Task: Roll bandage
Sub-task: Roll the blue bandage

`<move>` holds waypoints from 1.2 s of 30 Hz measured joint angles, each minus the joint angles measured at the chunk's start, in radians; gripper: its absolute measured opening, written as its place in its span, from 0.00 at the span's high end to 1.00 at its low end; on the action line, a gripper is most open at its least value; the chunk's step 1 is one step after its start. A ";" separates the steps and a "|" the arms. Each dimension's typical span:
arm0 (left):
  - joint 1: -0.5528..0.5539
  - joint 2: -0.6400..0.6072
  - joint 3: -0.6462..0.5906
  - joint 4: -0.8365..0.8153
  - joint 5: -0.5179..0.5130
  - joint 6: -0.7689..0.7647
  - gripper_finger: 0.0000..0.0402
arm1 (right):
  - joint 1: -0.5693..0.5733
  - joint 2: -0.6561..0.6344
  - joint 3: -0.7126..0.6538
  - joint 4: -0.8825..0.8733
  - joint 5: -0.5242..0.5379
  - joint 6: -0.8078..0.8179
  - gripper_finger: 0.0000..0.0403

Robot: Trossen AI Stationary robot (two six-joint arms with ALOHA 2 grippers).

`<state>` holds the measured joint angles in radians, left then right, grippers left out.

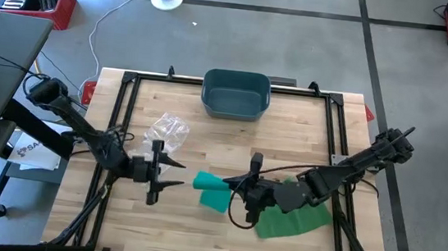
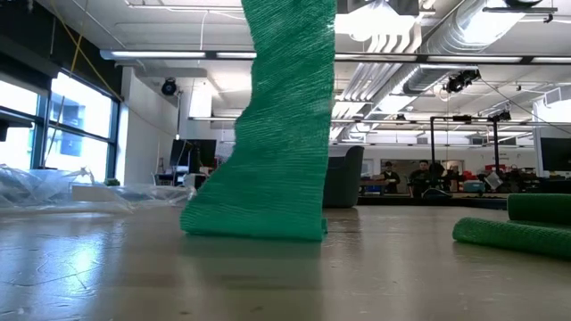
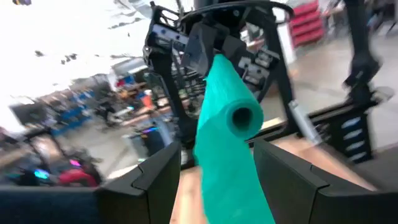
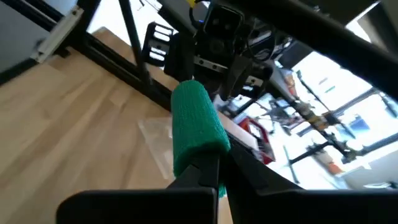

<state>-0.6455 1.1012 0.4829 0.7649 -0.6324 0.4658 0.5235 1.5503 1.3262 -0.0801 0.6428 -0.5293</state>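
Two sets of fingers face one soft, light green crepe bandage (image 1: 216, 192): right fingers (image 4: 208, 171) pinch its rolled end, left fingers (image 3: 174, 165) spread just short of it.

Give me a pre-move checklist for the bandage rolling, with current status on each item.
1. Right end effector shut on the green bandage roll: ok.
2. Left end effector open, waiting beside the roll, not touching it: ok.
3. Roll aimed between the left fingers: ok.
4. Loose bandage tail hangs down from the roll: ok.
5. Roll wound tight and even: cannot tell.
6. Plastic wrapper and blue bin apart from the roll: ok.
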 joint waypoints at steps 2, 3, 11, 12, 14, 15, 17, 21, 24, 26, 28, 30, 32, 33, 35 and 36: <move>-0.014 0.043 0.030 0.001 -0.047 0.046 0.50 | -0.013 -0.006 0.000 -0.018 -0.019 0.024 1.00; -0.019 0.062 0.046 0.001 -0.075 0.065 0.50 | -0.018 -0.007 0.000 -0.029 -0.030 0.028 1.00; -0.060 0.133 0.196 0.001 -0.144 0.190 0.50 | -0.039 -0.099 0.000 -0.009 -0.241 0.018 1.00; -0.066 0.135 0.213 -0.005 -0.132 0.215 0.50 | -0.040 -0.110 0.000 -0.014 -0.272 0.028 1.00; -0.075 0.143 0.251 -0.022 -0.126 0.261 0.50 | -0.046 -0.125 0.000 -0.017 -0.309 0.033 1.00; -0.078 0.148 0.267 -0.032 -0.126 0.282 0.50 | -0.047 -0.130 0.000 -0.017 -0.324 0.033 1.00; -0.078 0.163 0.300 -0.054 -0.125 0.318 0.50 | -0.048 -0.134 0.000 -0.017 -0.338 0.036 1.00; -0.064 0.210 0.361 -0.119 -0.127 0.355 0.50 | -0.056 -0.133 0.000 -0.033 -0.348 0.082 1.00; -0.051 0.253 0.398 -0.127 -0.134 0.379 0.50 | -0.068 -0.131 0.000 -0.054 -0.348 0.106 1.00; -0.041 0.274 0.413 -0.125 -0.139 0.394 0.50 | -0.073 -0.129 0.000 -0.057 -0.348 0.114 1.00; -0.032 0.288 0.422 -0.126 -0.140 0.399 0.50 | -0.078 -0.129 0.000 -0.057 -0.348 0.127 1.00; -0.024 0.292 0.424 -0.125 -0.140 0.389 0.50 | -0.079 -0.129 0.000 -0.059 -0.348 0.130 1.00; -0.019 0.292 0.424 -0.125 -0.145 0.377 0.50 | -0.079 -0.129 0.000 -0.060 -0.348 0.130 1.00; -0.017 0.292 0.424 -0.125 -0.147 0.373 0.50 | -0.080 -0.129 0.000 -0.060 -0.348 0.130 1.00; -0.013 0.292 0.424 -0.121 -0.148 0.363 0.50 | -0.080 -0.129 0.000 -0.060 -0.346 0.139 1.00; -0.011 0.292 0.424 -0.118 -0.147 0.359 0.50 | -0.080 -0.129 0.000 -0.060 -0.339 0.146 1.00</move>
<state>-0.6563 1.3933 0.9073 0.6473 -0.7797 0.8245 0.4438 1.4212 1.3266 -0.1402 0.3039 -0.3828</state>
